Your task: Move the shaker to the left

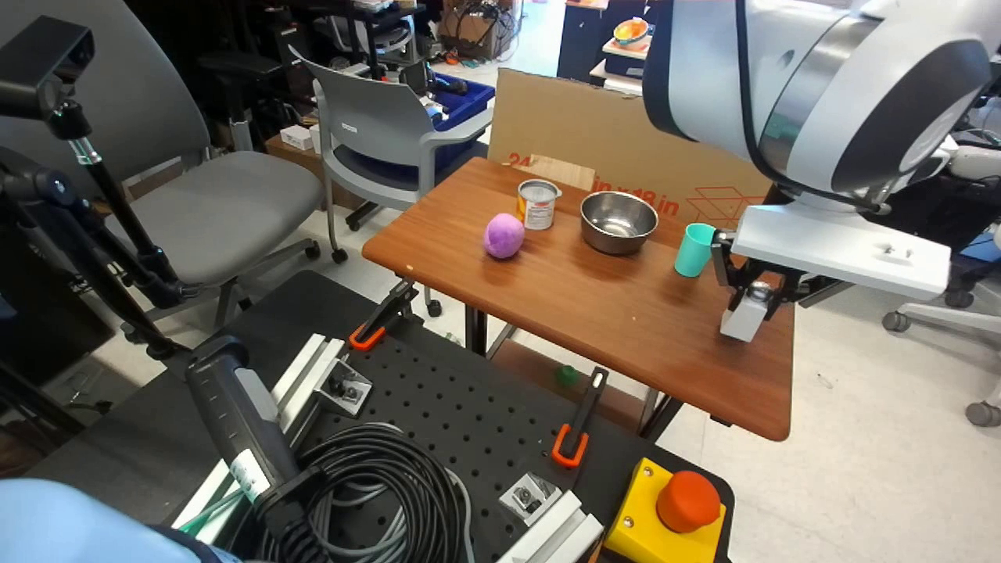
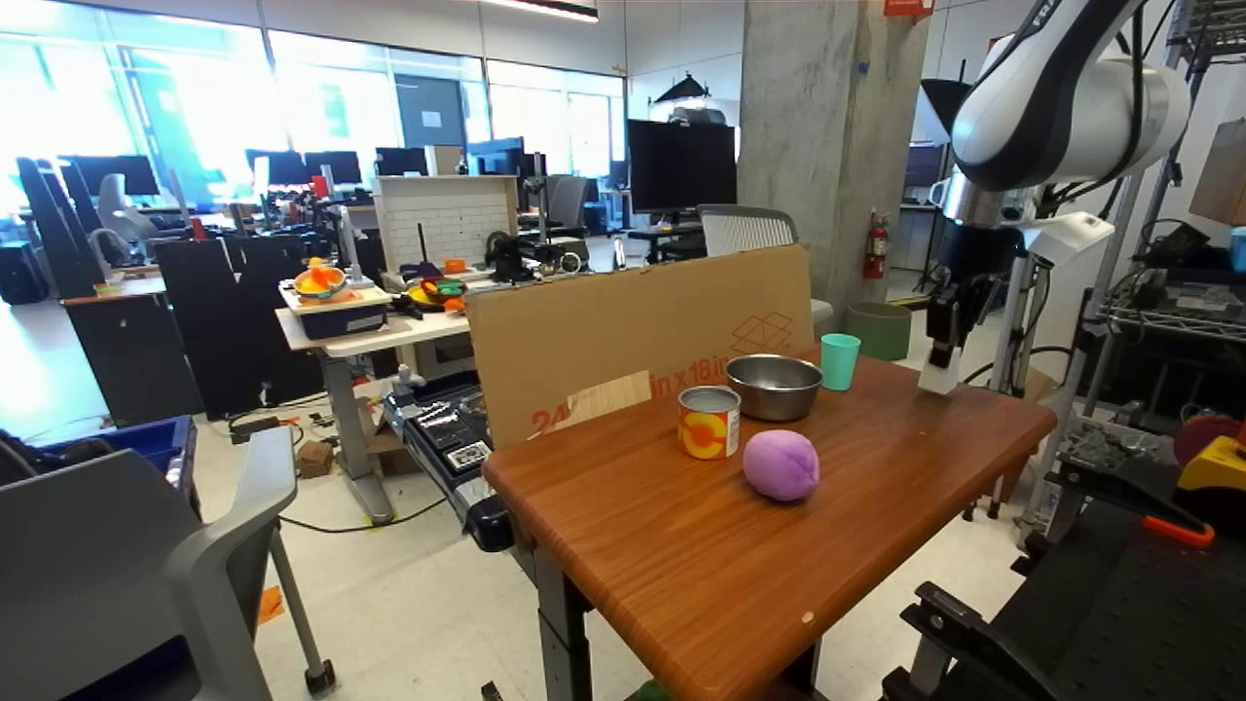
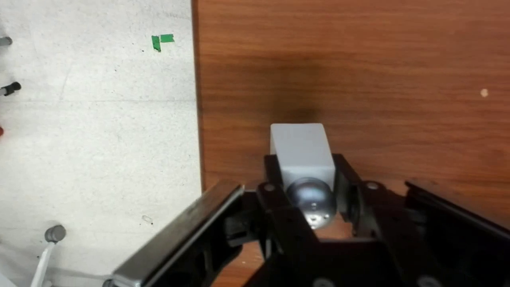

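Shaker [image 1: 743, 319], white, 1 — clamped in the tool [image 3: 305, 172], at 5 o'clock from the teal cup [image 1: 694, 250] in an exterior view — best carried left, level and clear of the cup, base set flat on the tabletop [image 1: 594, 297] before release.

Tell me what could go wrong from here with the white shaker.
The teal cup stands near the pincer; a sideways swing might knock it. The shaker is gripped close to the edge of the table; a slip there could drop it onto the floor.
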You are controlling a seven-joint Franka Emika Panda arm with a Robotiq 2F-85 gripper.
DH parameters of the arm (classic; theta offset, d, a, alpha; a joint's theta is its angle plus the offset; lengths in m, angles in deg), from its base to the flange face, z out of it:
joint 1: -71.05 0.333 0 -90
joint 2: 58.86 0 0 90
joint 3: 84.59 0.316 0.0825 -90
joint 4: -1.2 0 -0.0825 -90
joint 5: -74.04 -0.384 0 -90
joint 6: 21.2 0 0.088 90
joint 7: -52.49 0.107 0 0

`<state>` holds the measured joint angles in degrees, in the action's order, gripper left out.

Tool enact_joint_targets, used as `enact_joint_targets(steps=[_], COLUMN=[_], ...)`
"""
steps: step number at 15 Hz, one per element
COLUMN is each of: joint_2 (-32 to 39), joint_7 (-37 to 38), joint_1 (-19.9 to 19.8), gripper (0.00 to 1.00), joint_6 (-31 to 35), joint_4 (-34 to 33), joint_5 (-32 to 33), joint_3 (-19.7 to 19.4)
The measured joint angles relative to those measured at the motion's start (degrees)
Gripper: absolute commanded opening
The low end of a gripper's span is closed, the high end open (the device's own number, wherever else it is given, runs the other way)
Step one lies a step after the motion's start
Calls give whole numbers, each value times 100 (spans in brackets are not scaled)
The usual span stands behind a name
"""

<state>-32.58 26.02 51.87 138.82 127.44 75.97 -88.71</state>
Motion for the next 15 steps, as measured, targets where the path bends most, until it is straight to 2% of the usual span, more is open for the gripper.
enact_joint_targets(steps=[3, 8, 10, 15], joint_2=[-208, -681, -839, -971], joint_7=[169, 222, 222, 229], joint_1=[27, 115, 215, 445], gripper=[9, 9, 9, 9], joint_6=[-65, -406, -507, -463], joint_4=[167, 751, 1003, 1428], joint_5=[-203, -1024, -1246, -1383], joint_3=[401, 1104, 1228, 1237])
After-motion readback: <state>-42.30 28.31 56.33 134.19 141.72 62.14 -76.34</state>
